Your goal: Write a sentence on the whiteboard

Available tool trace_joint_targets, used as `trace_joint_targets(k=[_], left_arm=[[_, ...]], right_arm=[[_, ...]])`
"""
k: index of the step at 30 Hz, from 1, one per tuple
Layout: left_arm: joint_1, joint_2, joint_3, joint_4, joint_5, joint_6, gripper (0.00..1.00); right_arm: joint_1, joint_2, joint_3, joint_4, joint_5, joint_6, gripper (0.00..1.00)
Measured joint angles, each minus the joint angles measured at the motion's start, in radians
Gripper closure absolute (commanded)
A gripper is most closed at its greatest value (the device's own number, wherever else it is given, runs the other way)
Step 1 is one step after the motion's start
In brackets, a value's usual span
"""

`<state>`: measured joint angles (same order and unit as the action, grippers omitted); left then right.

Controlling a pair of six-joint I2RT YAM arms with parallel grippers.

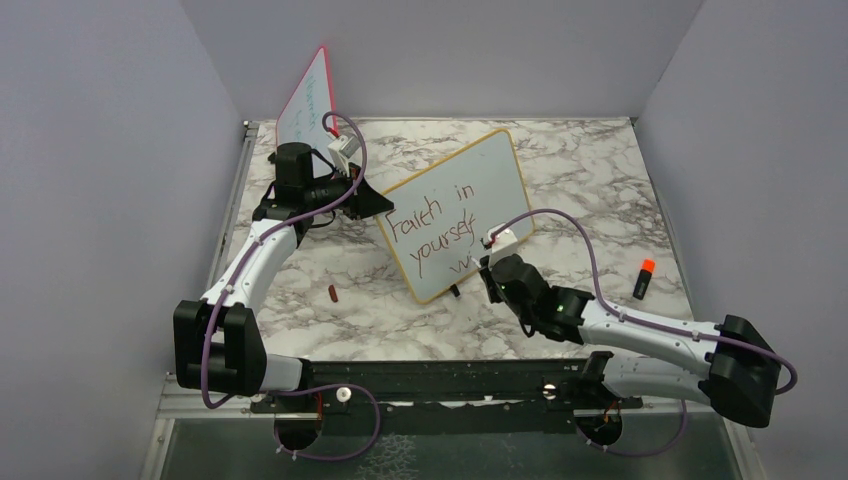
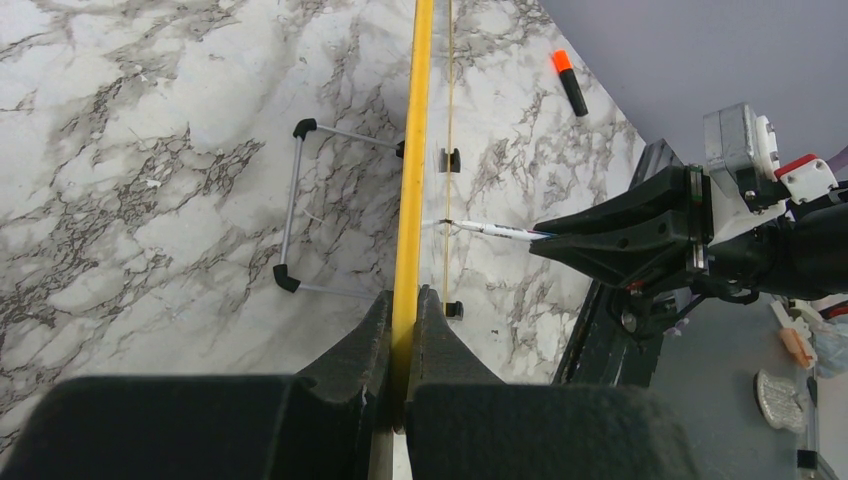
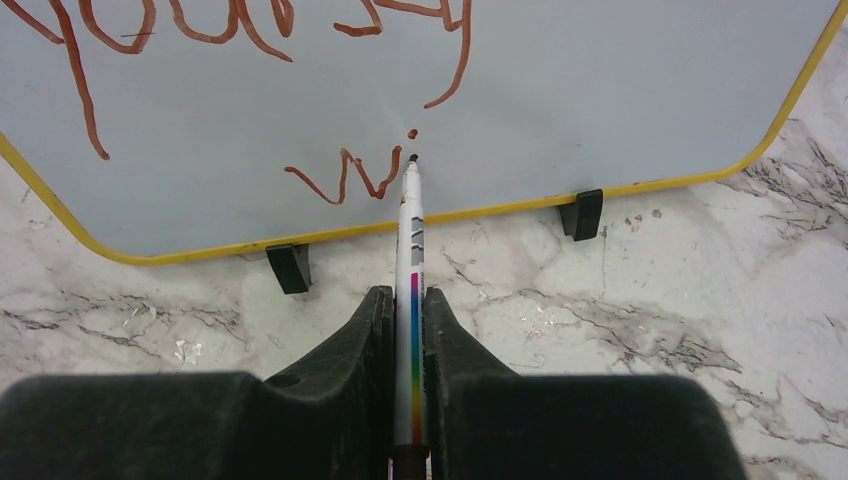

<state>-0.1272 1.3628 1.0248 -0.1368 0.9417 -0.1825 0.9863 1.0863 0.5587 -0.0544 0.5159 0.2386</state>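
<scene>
Nearest, clamped narrow in the black right gripper (image 3: 408,300): slim white marker (image 3: 409,220) with a rainbow stripe, tip seemingly touching the rectangular yellow-framed whiteboard (image 3: 620,90) just right of a fresh "wi". Partway through the dark red handwritten sentence (image 1: 432,228): "Faith in yourself" written, third line barely begun. Next, probably: short light strokes rightward for "ns", above the near frame. Right arm (image 1: 640,335) stretched low from near right. Left gripper (image 2: 405,315) pinching the board's left edge, steadying it upright on the marble tabletop (image 1: 600,180).

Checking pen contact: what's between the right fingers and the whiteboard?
Only the marker that the right fingers grip, its tip touching the whiteboard. The right wrist view shows it.
</scene>
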Motion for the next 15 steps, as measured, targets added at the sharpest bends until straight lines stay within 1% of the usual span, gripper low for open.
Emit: trace_joint_targets(k=[9,15], left_arm=[[0.001,0.0,0.0,0.0,0.0,0.0,1.0],[0.001,0.0,0.0,0.0,0.0,0.0,1.0]], right_arm=[[0.0,0.008,0.013,-0.021,0.0,0.036,0.99],[0.0,0.013,0.013,-0.071,-0.001,0.057,0.99]])
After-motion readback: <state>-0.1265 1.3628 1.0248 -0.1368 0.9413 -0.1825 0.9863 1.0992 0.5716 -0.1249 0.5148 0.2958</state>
